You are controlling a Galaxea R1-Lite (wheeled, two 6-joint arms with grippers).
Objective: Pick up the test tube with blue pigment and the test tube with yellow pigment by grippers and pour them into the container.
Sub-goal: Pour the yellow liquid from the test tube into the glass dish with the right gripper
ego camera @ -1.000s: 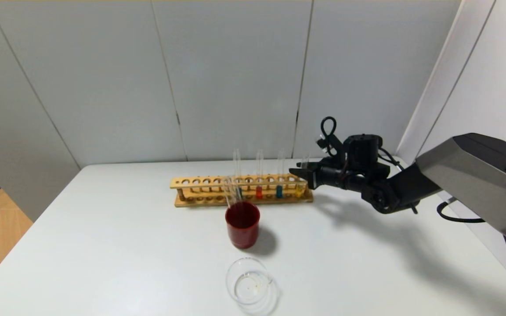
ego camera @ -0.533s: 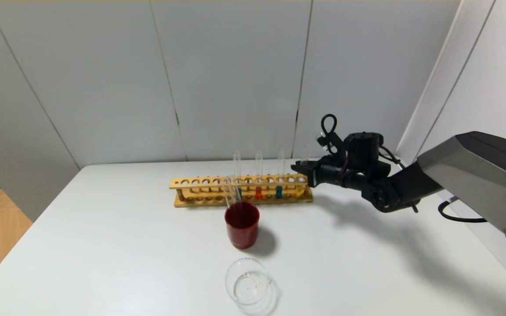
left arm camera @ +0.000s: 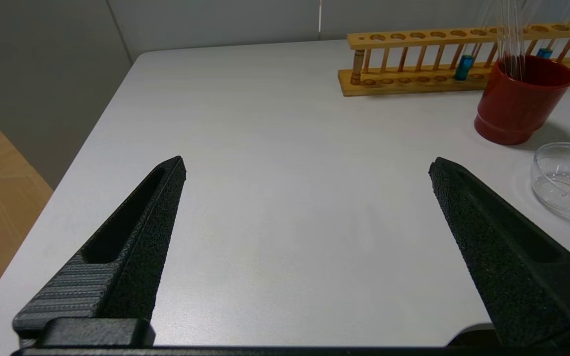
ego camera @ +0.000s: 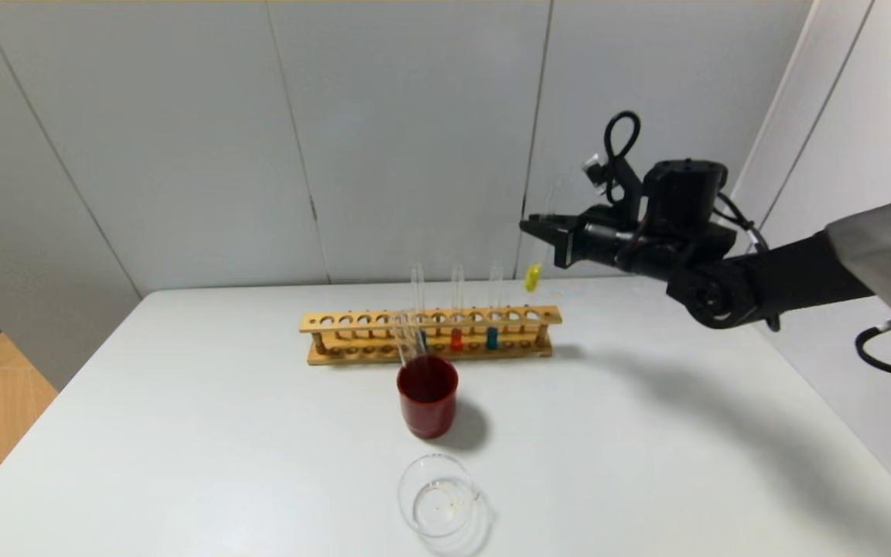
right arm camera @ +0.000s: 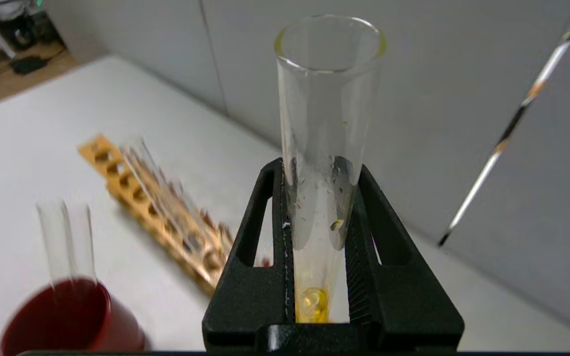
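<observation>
My right gripper (ego camera: 544, 229) is shut on the test tube with yellow pigment (ego camera: 534, 277) and holds it upright, well above the right end of the wooden rack (ego camera: 353, 320). In the right wrist view the tube (right arm camera: 322, 148) stands between the two fingers, yellow liquid at its bottom. The test tube with blue pigment (ego camera: 492, 337) stands in the rack, right of a tube with orange-red liquid (ego camera: 455, 339). The clear glass container (ego camera: 438, 497) sits near the table's front, and shows in the left wrist view (left arm camera: 568, 179). My left gripper (left arm camera: 307, 165) is open and empty over the table's left side.
A dark red cup (ego camera: 427, 396) holding empty glass tubes stands between the rack and the container. The white table (ego camera: 182, 433) ends at grey wall panels behind the rack. A second tube (ego camera: 417, 286) with blue liquid also stands in the rack.
My right gripper has risen sharply with the yellow tube, lifting it out of the rack's right end. The other tubes, the cup and the container have not moved.
</observation>
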